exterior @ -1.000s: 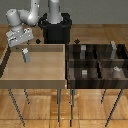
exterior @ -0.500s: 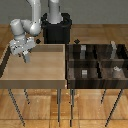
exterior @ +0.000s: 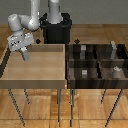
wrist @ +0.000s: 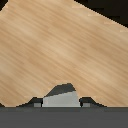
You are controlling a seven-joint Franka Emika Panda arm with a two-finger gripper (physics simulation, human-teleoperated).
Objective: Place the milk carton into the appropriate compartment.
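Looking at the exterior view, I see the arm (exterior: 31, 20) reaching out over the light wooden bin (exterior: 34, 75), with the gripper (exterior: 23, 53) hanging above the bin's corner at about ten o'clock. Its fingers (exterior: 25, 55) point down and hold a small pale box, the carton (exterior: 22, 50), though at this size I can barely separate it from the gripper body. On the wrist view I get a better look: the carton (wrist: 61, 97) sits between the two fingertips, a grey-white block with a darker slanted top, and the pads (wrist: 36, 102) press against its sides. So I read the gripper (wrist: 61, 103) as clamped on the carton, which is off the floor of the bin; the pale wood fills the view behind it. At three o'clock from the bin stands the dark divided tray (exterior: 99, 82), just beside it. Several small grey objects (exterior: 84, 73) sit in its compartments. Behind both stands the robot's black base (exterior: 56, 30).
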